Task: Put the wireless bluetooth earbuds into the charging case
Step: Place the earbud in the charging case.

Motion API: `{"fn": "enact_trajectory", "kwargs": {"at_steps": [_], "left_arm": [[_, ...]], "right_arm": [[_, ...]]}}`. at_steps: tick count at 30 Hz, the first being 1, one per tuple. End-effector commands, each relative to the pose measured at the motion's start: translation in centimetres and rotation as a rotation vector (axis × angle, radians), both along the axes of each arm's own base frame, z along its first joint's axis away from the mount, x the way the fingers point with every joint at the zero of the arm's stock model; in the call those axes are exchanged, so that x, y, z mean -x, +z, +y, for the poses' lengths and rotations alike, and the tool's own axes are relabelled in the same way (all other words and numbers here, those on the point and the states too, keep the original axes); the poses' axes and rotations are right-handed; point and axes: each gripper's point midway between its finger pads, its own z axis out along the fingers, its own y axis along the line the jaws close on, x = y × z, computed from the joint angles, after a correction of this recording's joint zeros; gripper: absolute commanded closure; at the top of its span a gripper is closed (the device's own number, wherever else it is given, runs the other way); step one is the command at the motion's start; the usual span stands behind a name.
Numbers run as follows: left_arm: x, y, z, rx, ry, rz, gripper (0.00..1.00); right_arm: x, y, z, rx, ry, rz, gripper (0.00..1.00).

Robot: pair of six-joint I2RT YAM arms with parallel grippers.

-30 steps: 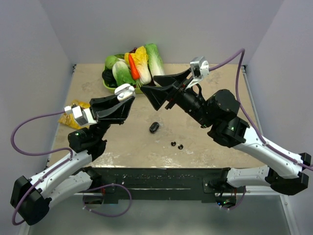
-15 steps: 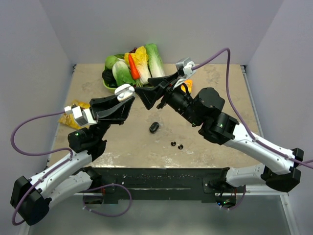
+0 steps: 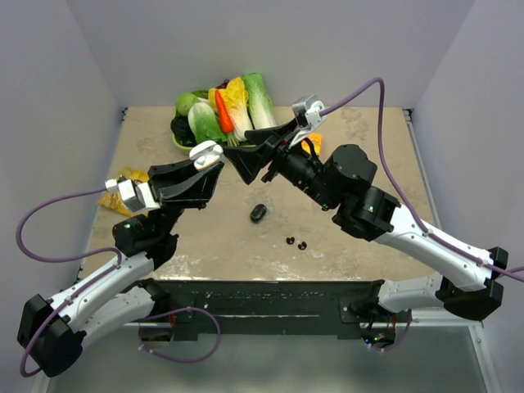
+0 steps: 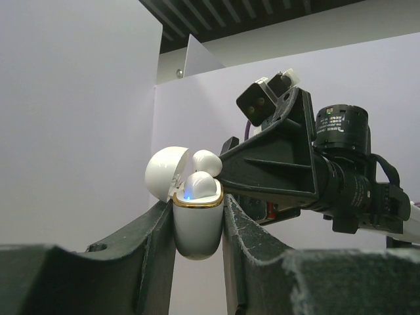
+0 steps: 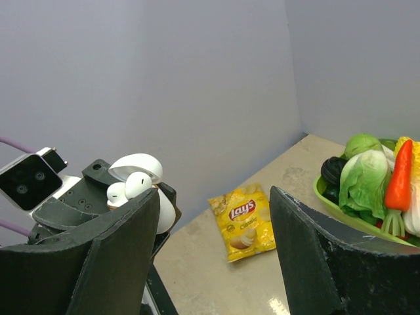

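Observation:
My left gripper [image 3: 210, 160] is shut on a white charging case [image 4: 196, 226] with a gold rim, held upright above the table with its lid [image 4: 164, 173] open. Two white earbuds [image 4: 201, 185] sit in its top, and they also show in the right wrist view as earbuds [image 5: 138, 184] under the lid. My right gripper [image 3: 240, 152] is open and empty, with its fingertips just right of the case. Two tiny black earbuds [image 3: 295, 243] lie on the table near the front. A black oval object [image 3: 259, 213] lies beside them.
A green tray [image 3: 182, 143] of toy vegetables stands at the back of the table. A yellow chips bag [image 5: 245, 220] lies at the left, partly under my left arm. An orange item [image 3: 314, 144] peeks out behind the right arm.
My right arm has swung left, bringing its open fingers close to the case. The left gripper and case have barely moved.

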Motion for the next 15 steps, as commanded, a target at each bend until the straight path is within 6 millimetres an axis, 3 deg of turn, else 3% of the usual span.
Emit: {"fn": "enact_trajectory", "kwargs": {"at_steps": [1,15], "left_arm": [[9.6,5.5,7.4,0.341,0.021,-0.455,1.0],[8.9,5.4,6.9,0.331,0.018,-0.438,1.0]], "right_arm": [[1.4,2.6,0.1,-0.045,0.061,-0.044,0.28],[2.8,2.9,0.9,-0.043,0.115,-0.062,0.28]]}}
